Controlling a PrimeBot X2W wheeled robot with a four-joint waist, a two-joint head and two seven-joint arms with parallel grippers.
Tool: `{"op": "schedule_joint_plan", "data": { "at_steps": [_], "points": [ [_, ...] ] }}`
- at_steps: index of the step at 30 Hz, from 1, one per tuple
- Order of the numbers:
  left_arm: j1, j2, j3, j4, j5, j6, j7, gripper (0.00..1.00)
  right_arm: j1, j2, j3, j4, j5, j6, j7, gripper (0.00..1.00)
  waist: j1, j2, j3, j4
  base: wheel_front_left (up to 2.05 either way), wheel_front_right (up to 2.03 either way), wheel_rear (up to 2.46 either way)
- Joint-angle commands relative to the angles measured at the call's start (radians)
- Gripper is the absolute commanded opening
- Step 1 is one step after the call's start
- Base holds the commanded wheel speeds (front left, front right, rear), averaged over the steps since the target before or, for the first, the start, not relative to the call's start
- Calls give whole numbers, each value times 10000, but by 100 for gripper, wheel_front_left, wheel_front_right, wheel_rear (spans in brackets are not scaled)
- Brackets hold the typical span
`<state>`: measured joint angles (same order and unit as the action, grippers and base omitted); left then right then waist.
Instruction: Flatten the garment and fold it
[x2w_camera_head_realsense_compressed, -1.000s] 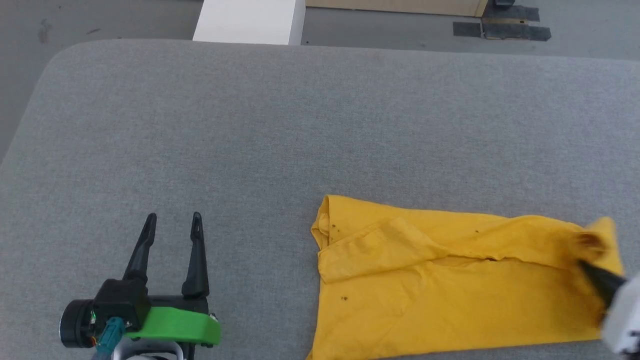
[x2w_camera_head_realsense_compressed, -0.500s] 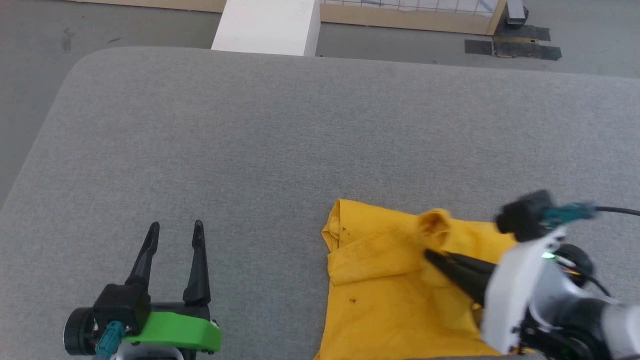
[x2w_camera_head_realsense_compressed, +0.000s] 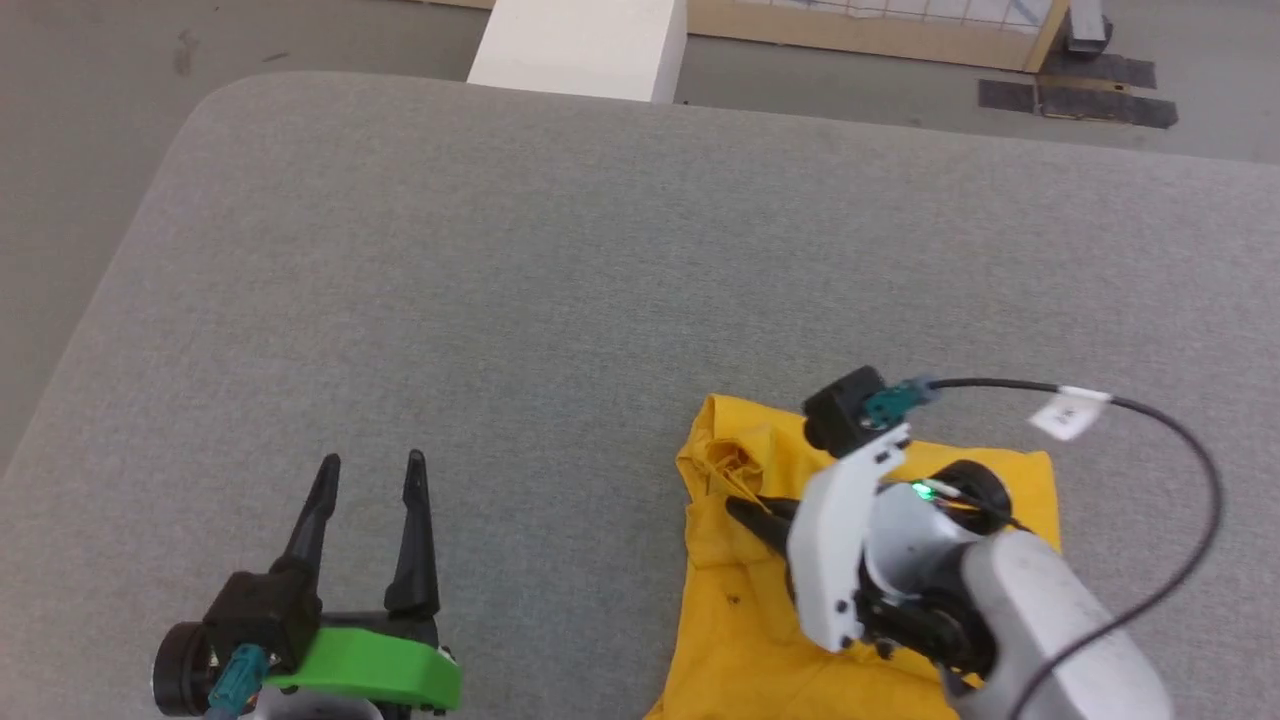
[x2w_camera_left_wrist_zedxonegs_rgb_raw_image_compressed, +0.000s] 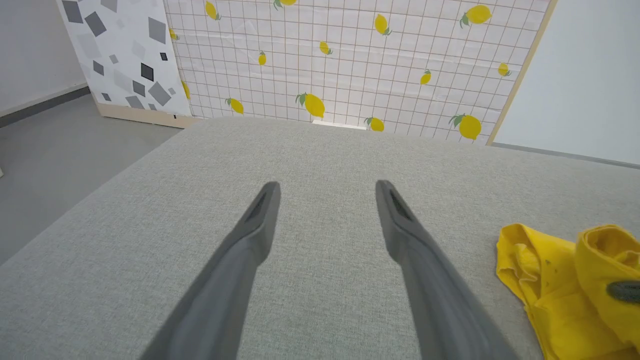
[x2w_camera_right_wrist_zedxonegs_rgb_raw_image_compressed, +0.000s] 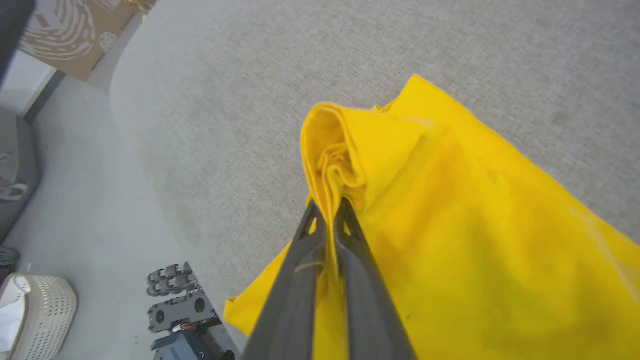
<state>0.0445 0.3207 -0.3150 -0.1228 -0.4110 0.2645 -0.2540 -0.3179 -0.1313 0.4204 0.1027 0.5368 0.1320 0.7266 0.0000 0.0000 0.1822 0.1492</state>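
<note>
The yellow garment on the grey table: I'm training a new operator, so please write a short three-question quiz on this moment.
1. True or false: the left gripper is open and holds nothing.
2. The right gripper is shut on: A) a bunched fold of the garment; B) a sock; C) nothing.
3. In the head view, on which side of the left gripper does the garment lie on the table?
Key: 1 true; 2 A; 3 its right.
</note>
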Motion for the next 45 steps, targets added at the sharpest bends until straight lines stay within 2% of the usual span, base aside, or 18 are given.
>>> {"op": "schedule_joint_plan", "data": {
  "at_steps": [1,3,4,5,6,10,13,16,19,25,27,29,33,35,39,45],
  "points": [
    [-29,-50,-22,67,-52,-63,-74,100,-299,133,86,468,-316,-13,-163,0,0,0,12,117,0,0,0],
    [-74,-91,-50,128,-65,-92,-74,100,-512,339,83,1295,-713,-13,-359,0,0,0,-1,194,0,0,0],
    [-102,-112,-70,166,-69,-110,-74,100,-614,429,98,1749,-965,-13,-389,9,0,0,-14,238,0,0,0],
    [-124,-128,-86,199,-74,-124,-75,100,-683,491,122,2079,-1131,-13,-395,73,0,0,-29,266,0,0,0],
    [-149,-145,-99,237,-83,-139,-75,100,-761,565,108,2451,-1282,-13,-413,100,0,0,-47,291,0,0,0],
    [-211,-177,-128,353,-103,-178,-75,100,-1080,711,370,3223,-1564,-13,-635,100,0,0,-135,318,0,0,0],
    [-165,-165,-97,394,-129,-172,-75,100,-1258,761,587,3310,-1375,-13,-705,100,0,0,-223,223,0,0,0],
    [-78,-118,-52,379,-152,-172,-76,100,-1468,777,848,2985,-1032,-13,-574,100,0,0,-271,46,0,0,0],
    [-60,-88,-63,344,-158,-176,-73,100,-1580,561,673,2215,-719,-13,-627,100,0,0,-280,-101,0,0,0],
    [-75,-1,-82,179,-67,-115,-68,100,-725,-762,-957,199,-821,-13,-1272,100,0,0,-253,-270,0,0,0],
    [-31,35,-91,100,-31,-81,-68,100,78,-1183,-1966,-528,-1064,-13,-1444,100,0,0,-234,-308,0,0,0],
    [28,58,-86,25,-29,-56,-69,100,883,-1288,-2955,-1128,-1204,-13,-1496,100,0,0,-204,-345,0,0,0],
    [146,102,-57,-96,-24,11,-69,100,2370,-1000,-4448,-2154,-1447,-13,-1320,100,0,0,-113,-426,0,0,0],
    [168,101,-77,-133,-20,19,-69,100,2903,-862,-4844,-2392,-1573,-13,-1202,100,0,0,-51,-442,0,0,0],
    [98,102,-173,-159,18,-8,-49,100,3516,-509,-5241,-2298,-1737,-13,-1020,100,0,0,41,-376,0,0,0],
    [-108,209,-256,-232,92,-50,97,100,3642,-77,-5236,-1371,-1875,-13,-925,100,0,0,129,-158,0,0,0]
  ]
}}
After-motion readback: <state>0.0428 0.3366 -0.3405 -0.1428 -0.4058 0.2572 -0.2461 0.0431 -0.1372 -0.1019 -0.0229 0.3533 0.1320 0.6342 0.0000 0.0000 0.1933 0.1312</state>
